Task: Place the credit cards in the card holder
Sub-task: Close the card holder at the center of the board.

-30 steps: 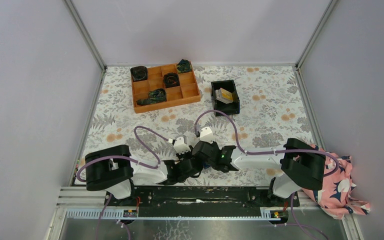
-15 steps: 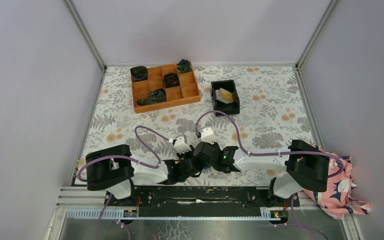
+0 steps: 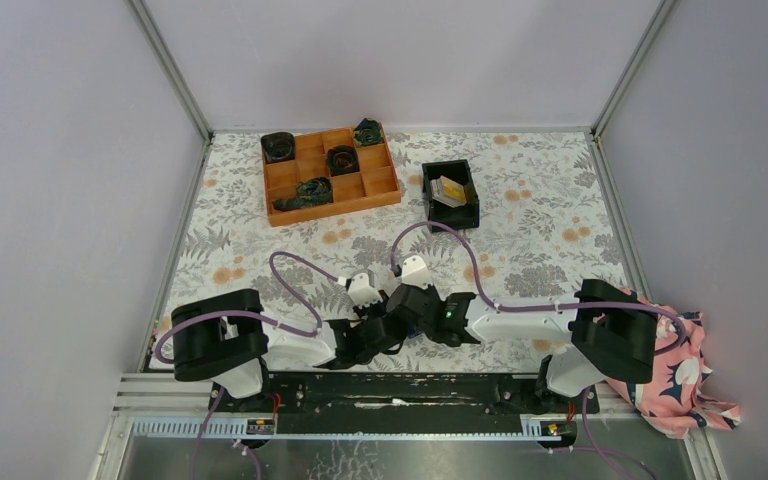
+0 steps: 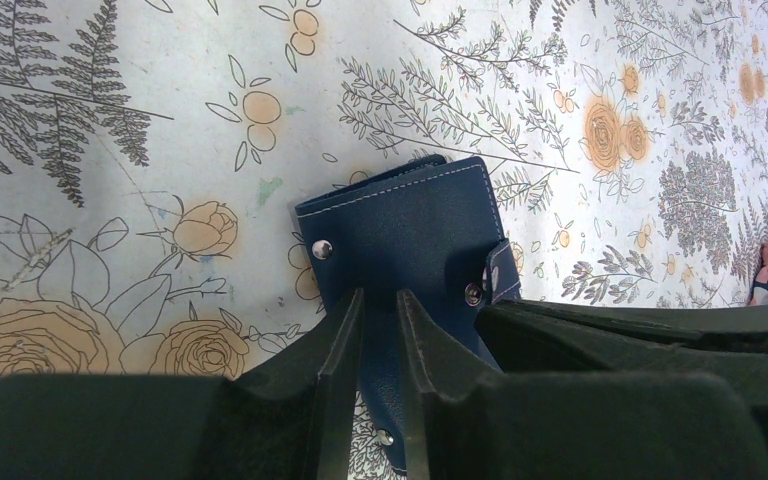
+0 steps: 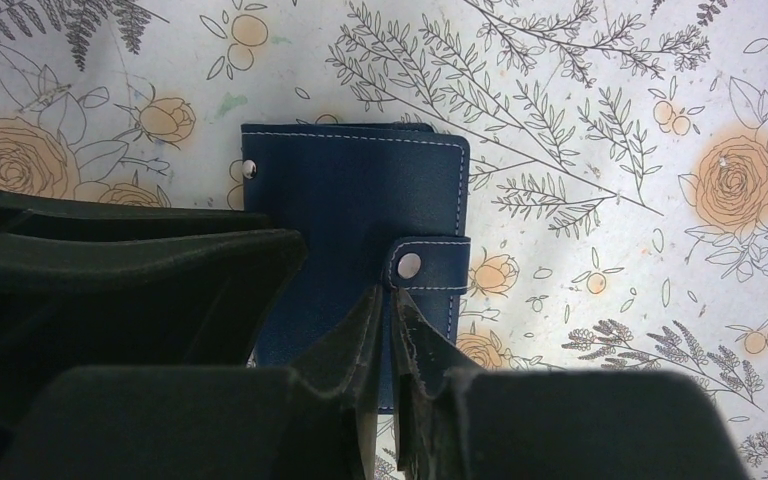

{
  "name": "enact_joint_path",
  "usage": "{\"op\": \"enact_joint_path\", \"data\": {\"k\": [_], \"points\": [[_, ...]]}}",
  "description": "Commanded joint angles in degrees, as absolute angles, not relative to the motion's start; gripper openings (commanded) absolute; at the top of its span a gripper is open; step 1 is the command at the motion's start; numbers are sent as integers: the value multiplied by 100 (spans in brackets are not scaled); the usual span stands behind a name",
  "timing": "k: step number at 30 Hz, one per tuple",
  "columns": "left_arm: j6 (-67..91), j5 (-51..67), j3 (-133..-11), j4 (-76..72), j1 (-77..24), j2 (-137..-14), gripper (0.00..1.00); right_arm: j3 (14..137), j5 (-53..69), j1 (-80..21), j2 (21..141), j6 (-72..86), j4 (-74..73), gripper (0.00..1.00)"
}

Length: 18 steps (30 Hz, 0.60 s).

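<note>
The card holder [image 4: 410, 235] is a dark navy wallet lying closed on the floral table, also in the right wrist view [image 5: 350, 200]. My left gripper [image 4: 380, 295] is closed to a narrow gap over its near edge, with blue leather between the fingers. My right gripper [image 5: 388, 292] is shut beside the snap tab [image 5: 430, 268]. In the top view both grippers [image 3: 392, 325] [image 3: 415, 305] meet near the table's front edge and hide the wallet. The credit cards [image 3: 449, 189], yellow and grey, lie in the black bin [image 3: 452, 216].
An orange compartment tray [image 3: 335, 206] with dark rolled items stands at the back left. A pink floral cloth [image 3: 675, 375] lies at the front right corner. Purple cables loop over the table behind the grippers.
The right arm's elbow has shifted slightly. Both grippers stay at the wallet.
</note>
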<state>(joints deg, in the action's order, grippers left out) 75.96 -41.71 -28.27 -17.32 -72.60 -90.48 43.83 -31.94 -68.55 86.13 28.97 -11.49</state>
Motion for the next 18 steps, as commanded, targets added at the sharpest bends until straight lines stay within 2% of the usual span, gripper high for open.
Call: {"op": "enact_joint_path", "data": {"k": [1, 12, 18], "points": [[7480, -3963, -2797, -1470, -7231, -9255, 27, 4421, -3204, -6926, 8641, 2981, -1086, 13], [7515, -3980, -2733, -1515, -7226, -9233, 26, 4955, -3451, -7102, 8398, 2892, -1922, 25], [7492, -3996, -2735, -1513, -7231, -9175, 27, 5049, -3550, -7159, 8283, 2883, -2042, 28]]}}
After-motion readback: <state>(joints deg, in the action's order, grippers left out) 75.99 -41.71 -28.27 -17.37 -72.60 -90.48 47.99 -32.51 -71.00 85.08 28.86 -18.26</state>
